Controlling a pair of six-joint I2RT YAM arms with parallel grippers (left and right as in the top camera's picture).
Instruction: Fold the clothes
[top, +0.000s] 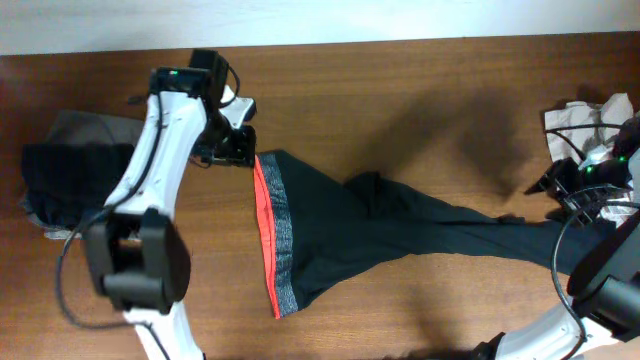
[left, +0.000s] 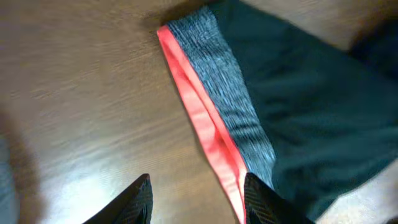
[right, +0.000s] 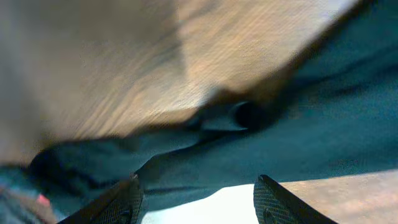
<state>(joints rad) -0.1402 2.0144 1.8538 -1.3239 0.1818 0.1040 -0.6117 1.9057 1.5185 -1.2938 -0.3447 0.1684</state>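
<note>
Black leggings (top: 400, 225) lie spread across the wooden table, waistband to the left, legs stretching right. The grey waistband (top: 281, 230) shows its red-orange lining (top: 262, 215). My left gripper (top: 240, 148) is open and empty just above the waistband's far corner; in the left wrist view its fingers (left: 196, 202) straddle bare wood beside the red lining (left: 205, 134). My right gripper (top: 580, 195) is open over the leg ends; in the right wrist view its fingers (right: 196, 202) hang above the dark fabric (right: 298, 143), holding nothing.
A folded pile of black and grey garments (top: 65, 175) sits at the left edge. A crumpled light garment (top: 585, 120) lies at the far right. Bare wood table (top: 400, 110) lies beyond the leggings.
</note>
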